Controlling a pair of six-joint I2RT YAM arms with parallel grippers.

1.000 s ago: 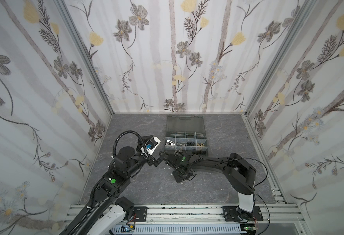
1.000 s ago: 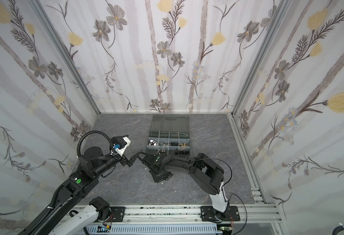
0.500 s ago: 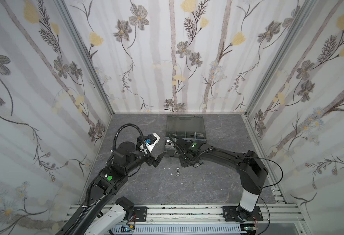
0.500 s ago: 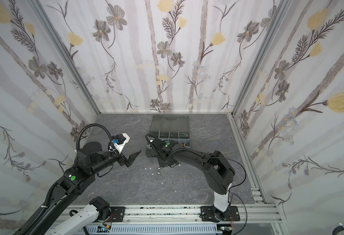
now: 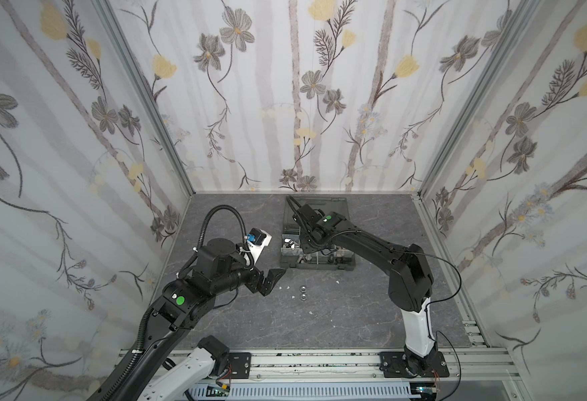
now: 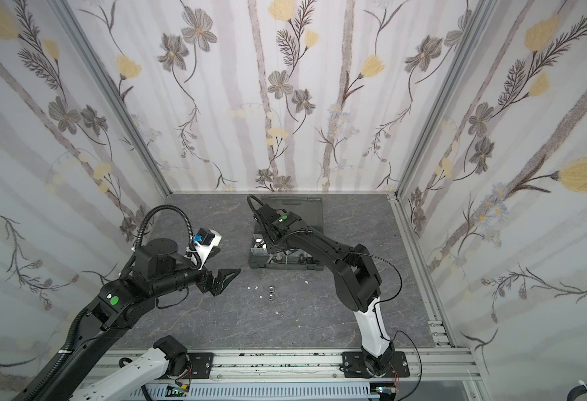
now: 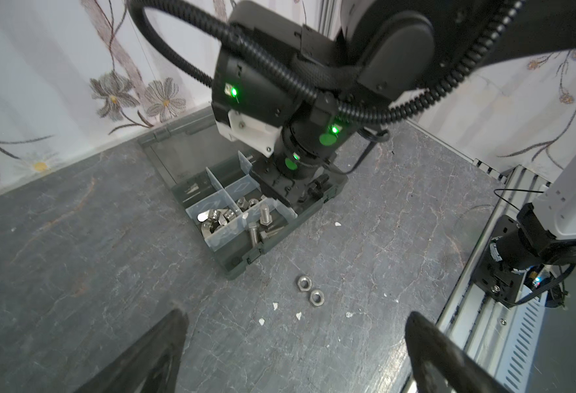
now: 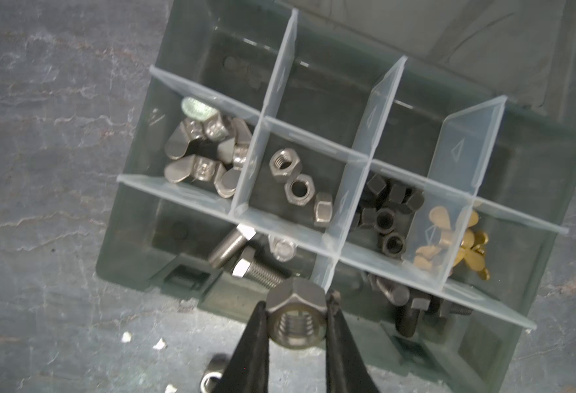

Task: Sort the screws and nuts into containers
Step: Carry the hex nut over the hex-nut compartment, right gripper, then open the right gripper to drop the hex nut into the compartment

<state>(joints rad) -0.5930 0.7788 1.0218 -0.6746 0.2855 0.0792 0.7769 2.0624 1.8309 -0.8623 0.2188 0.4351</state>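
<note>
**Right arm has carried a nut from the table to the case**

Since a second ago the right gripper (image 8: 297,306) has left the table (image 5: 320,323) in front of the organizer case (image 5: 320,268) and now hangs over its compartments. The left gripper (image 5: 271,279) has kept much the same place.

The right fingers pinch a silver hex nut (image 8: 296,323) on opposite sides. Its threaded bore faces the wrist camera, so its axis runs roughly along the fingers. It sits over the case's front row, in line with the translucent divider between the silver bolts (image 8: 245,258) and the black bolts (image 8: 405,306). Two silver bolts lie with their long axes at differing angles, and a third stands upright on its head. The next row holds, in separate compartments, silver wing nuts (image 8: 201,153), silver hex nuts (image 8: 297,183), matte black hex nuts (image 8: 388,217) and brass wing nuts (image 8: 450,245).

The left gripper is spread wide, holding nothing, just beside the case's front left corner. Two loose hex nuts (image 7: 303,282) lie flat, bores upward, just beside each other on the marbled grey surface among white specks (image 7: 274,305).
</note>
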